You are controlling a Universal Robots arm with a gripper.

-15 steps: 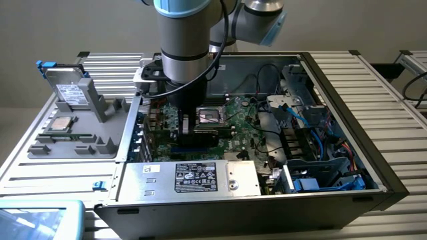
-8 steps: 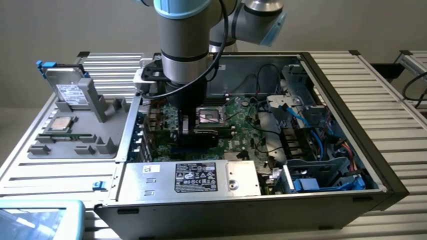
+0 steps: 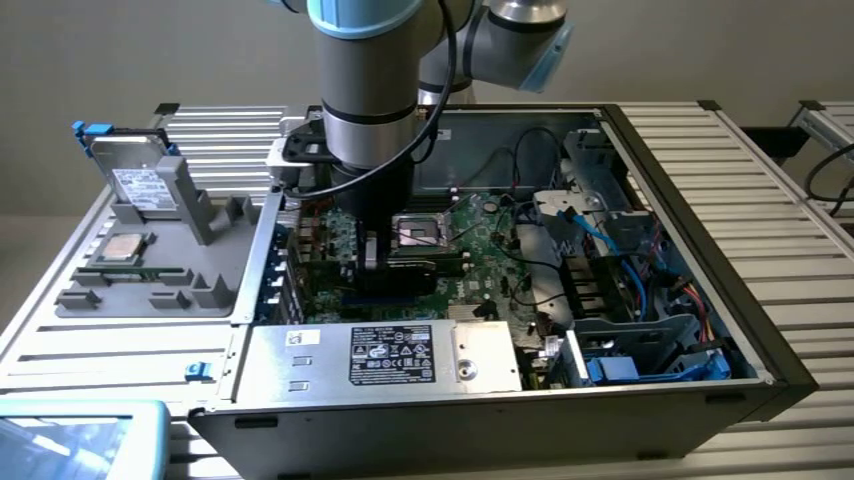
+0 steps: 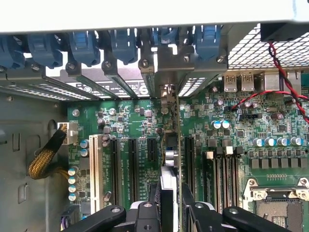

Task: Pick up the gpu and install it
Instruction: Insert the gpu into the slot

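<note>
Hand [image 4: 169, 205] is clamped narrow on the gpu [image 4: 170, 154], one finger [image 4: 145, 212] on each face. In the wrist view the card is edge-on, so only a thin strip shows; board face and cooler can't be made out. The card's bottom edge is hidden behind the card itself, so I can't tell if it's touching a slot or just above one. In the exterior view the arm [image 3: 380, 90] blocks most of the card and the slot area.

The gpu sits inside the open case [image 3: 667, 180], upright over the motherboard [image 4: 231, 125], between two black expansion slots [image 4: 133, 159]. Its bracket end [image 4: 166, 92] is near the rear wall, under the row of blue retainer clips [image 4: 87, 46].

Around it:
- White slot [image 4: 94, 169] and yellow-sleeved cable [image 4: 43, 157] to one side
- Memory slots and CPU socket [image 4: 280, 208] to the other
- Red and black wires [image 4: 285, 72] near the rear ports, apart from the card
- Power supply [image 3: 387, 355] along the case's near edge
- Blue cables [image 3: 641, 290] and drive bays at the exterior view's right

Room is tight along the clip row, but both neighbouring slots are free. A grey tray [image 3: 200, 250] with the hard drive [image 3: 134, 185] sits on the slatted worktop [image 3: 747, 150], outside the case.
</note>
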